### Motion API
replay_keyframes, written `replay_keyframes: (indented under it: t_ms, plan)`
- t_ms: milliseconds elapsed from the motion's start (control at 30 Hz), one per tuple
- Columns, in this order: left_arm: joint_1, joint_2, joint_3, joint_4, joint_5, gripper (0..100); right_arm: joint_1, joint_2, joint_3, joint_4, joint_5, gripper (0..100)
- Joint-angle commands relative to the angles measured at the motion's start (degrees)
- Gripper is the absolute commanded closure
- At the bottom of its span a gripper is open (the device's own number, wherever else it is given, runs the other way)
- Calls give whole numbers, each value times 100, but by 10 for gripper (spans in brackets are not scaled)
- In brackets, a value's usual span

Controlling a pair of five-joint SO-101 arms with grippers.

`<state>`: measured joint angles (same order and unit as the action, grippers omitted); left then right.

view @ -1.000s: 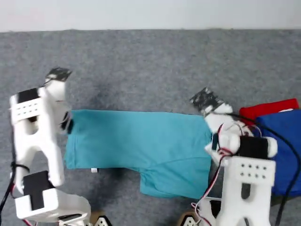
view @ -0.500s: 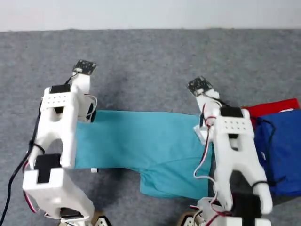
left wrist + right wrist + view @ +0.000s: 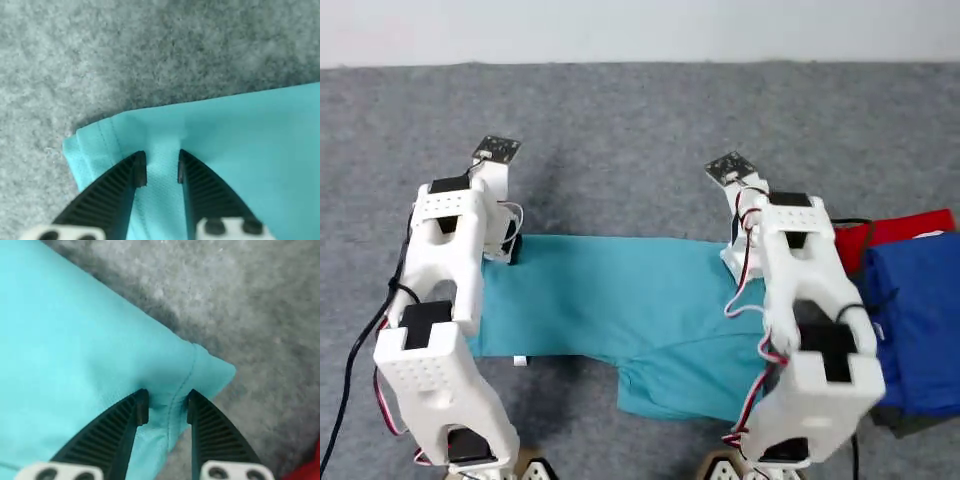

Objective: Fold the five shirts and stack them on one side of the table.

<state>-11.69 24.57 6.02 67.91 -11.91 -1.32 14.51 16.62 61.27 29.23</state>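
Note:
A teal shirt (image 3: 620,300) lies flat across the middle of the grey table, folded into a wide band with a flap hanging toward the near edge. My left gripper (image 3: 510,250) sits at its far left corner, part open over the teal shirt (image 3: 240,150), with nothing pinched yet between the black fingers (image 3: 135,172). At the far right corner my right gripper (image 3: 732,262) is part open at the hem of the teal shirt (image 3: 75,350), the seam lying between its fingers (image 3: 139,412).
A blue shirt (image 3: 920,320) lies on a red shirt (image 3: 910,228) at the right edge of the table, close to the right arm. Bare grey table (image 3: 640,130) stretches beyond the teal shirt to the far wall.
Both arms swung in from the sides and came down on the shirt's far corners. The left gripper moved right to the left corner; the right gripper moved left and slightly farther.

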Motion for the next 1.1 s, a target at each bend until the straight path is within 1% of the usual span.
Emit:
replay_keyframes:
  t_ms: [0,67,167,233,267,400,600,667,733,800,867,967,1067]
  plan:
    - [-26,-18,-171,-70,44,892,-119,418,-519,-66,-26,863]
    - [-35,-18,-171,-79,44,892,-136,655,-730,-66,26,902]
    - [-44,-18,-171,-79,53,892,-110,910,-967,-66,396,998]
    - [-44,-18,-171,-114,53,892,-92,989,-1064,-66,484,980]
    - [-44,-18,-171,-185,123,892,-92,1007,-1134,-66,466,991]
    - [-53,-18,-180,-545,730,889,-92,1042,-1512,-66,448,988]
    - [-53,-18,-189,-668,747,888,40,989,-1864,92,457,986]
    - [-53,-18,-189,-651,747,888,40,901,-1890,585,457,946]
    - [-62,-44,-189,-642,747,888,40,725,-1899,1262,448,853]
    - [-62,-70,-251,-466,738,888,48,418,-1899,1956,440,782]
    - [-62,-79,-576,-18,738,888,75,13,-1899,2466,580,782]
    - [-53,-79,-1367,1011,738,888,84,-673,-1846,3029,949,789]
    - [-53,-26,-2229,2163,730,888,-110,-1288,-1424,3609,1389,789]
